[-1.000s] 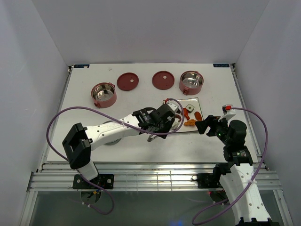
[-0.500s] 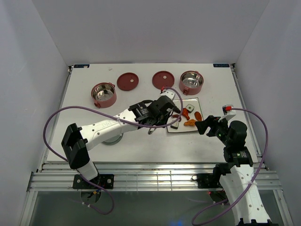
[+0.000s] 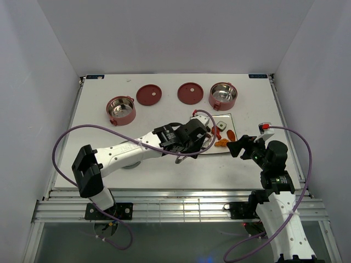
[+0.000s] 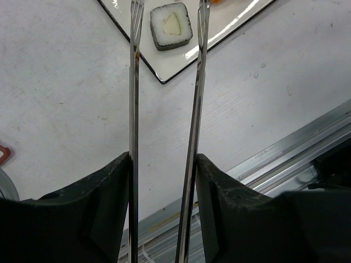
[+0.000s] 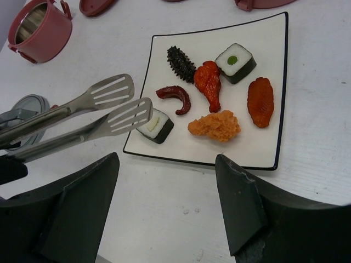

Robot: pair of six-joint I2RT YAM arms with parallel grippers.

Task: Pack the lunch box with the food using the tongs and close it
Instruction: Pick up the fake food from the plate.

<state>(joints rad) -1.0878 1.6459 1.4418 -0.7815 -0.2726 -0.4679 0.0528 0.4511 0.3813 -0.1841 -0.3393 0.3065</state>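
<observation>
Change: reached farther over the plate (image 5: 274, 137) half a second earlier, then drew back nearer; squeezed and eased again on the way.
Meaning: judged a pick that missed or was still being lined up; nothing carried, both bowls seemingly bare, packing judged barely begun.
Left gripper (image 4: 163, 159): pressed about halfway in on the two arms of the tongs (image 5: 109, 107), holding only those.
Right gripper (image 5: 167, 161): spread wide, empty, hovering near the plate's near-right corner.
Tongs: arms apart, slotted tips at the plate's near-left corner; one tip just beside the pale-centred roll (image 4: 171, 26), contact not certain, no pinch.
Remaining food: nugget (image 5: 215, 126), orange slice (image 5: 260, 101), curved sausage (image 5: 175, 97), dark stick (image 5: 181, 63), red drumstick (image 5: 208, 82) and green-centred roll (image 5: 235, 59), all on the plate.
Lunch box: left bowl (image 3: 121, 109) far left, right bowl (image 3: 223, 96) just beyond the plate, two lids (image 3: 149, 94) (image 3: 190, 92) between them at the far side, grey cover (image 5: 24, 104) near, under the left arm.
Edges: roll just inside the plate's dark rim; table rail (image 4: 285, 159) close on the near side.
Open room: bare table (image 3: 98, 137) between plate and left bowl; short path to the right bowl.
</observation>
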